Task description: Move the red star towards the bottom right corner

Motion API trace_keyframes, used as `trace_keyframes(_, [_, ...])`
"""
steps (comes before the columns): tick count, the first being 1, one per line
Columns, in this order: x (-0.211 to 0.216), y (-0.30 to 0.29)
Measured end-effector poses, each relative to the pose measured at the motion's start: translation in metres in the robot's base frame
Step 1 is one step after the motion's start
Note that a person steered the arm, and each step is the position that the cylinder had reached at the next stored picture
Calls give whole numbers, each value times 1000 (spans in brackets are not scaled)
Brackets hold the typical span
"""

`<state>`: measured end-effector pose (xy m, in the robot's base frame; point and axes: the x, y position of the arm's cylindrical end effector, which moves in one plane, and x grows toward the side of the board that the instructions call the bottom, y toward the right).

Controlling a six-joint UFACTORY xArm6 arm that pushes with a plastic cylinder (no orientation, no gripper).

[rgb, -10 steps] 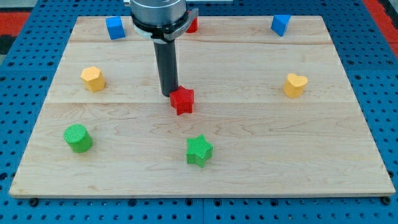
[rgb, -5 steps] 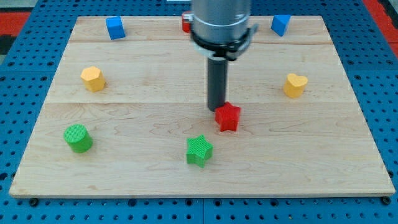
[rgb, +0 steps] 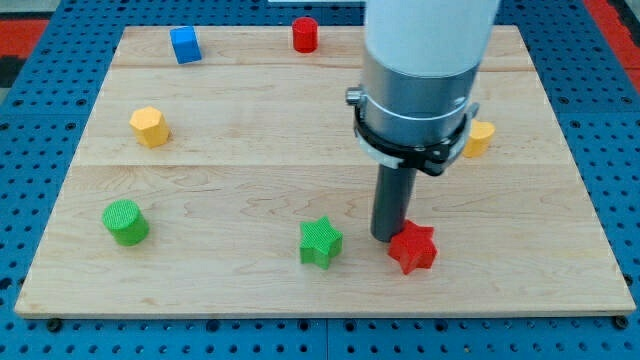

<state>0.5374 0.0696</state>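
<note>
The red star (rgb: 413,248) lies near the view's bottom, right of centre, on the wooden board (rgb: 230,190). My tip (rgb: 386,236) touches the star's upper left side. The arm's body rises above it and hides part of the board's upper right. A green star (rgb: 320,242) sits just left of my tip.
A green cylinder (rgb: 125,222) is at the lower left. A yellow hexagonal block (rgb: 149,126) is at the left, a yellow block (rgb: 481,137) at the right, partly hidden by the arm. A blue cube (rgb: 184,45) and a red cylinder (rgb: 304,34) sit at the top.
My tip has moved down and to the right, pushing the red star from the board's centre to the lower right of centre. The arm now hides the blue block at the top right.
</note>
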Motion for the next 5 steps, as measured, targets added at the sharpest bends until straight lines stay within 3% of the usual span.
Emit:
trace_keyframes(2, [39, -18])
trace_keyframes(5, [37, 41])
